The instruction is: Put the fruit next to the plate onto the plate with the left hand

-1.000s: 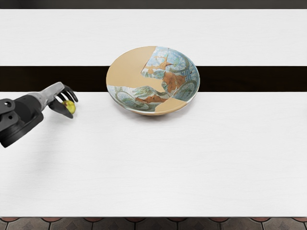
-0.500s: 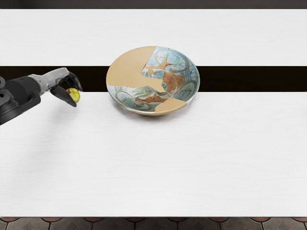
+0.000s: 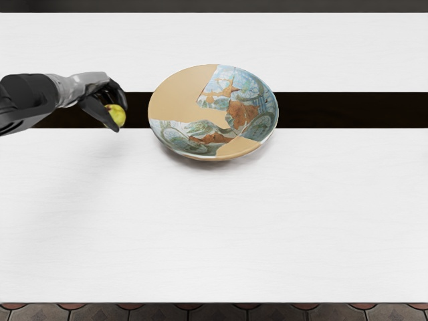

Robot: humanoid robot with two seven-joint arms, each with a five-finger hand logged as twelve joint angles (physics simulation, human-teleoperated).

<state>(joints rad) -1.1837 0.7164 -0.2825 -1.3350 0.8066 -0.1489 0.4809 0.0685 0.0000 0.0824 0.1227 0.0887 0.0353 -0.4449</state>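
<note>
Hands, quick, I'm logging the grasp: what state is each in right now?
Left hand: closed on the small yellow-green round fruit.
Right hand: not in view.

There is a single view, from the head. It looks down at a slant on the white worktop (image 3: 214, 221) from above its near side, facing across to the far side. The near edge runs along the bottom of the frame, with a strip of tiled floor (image 3: 214, 312) below it. The worktop's side edges fall outside the frame. The plate (image 3: 175, 93) sits slightly above the middle, at a middling distance.
</note>
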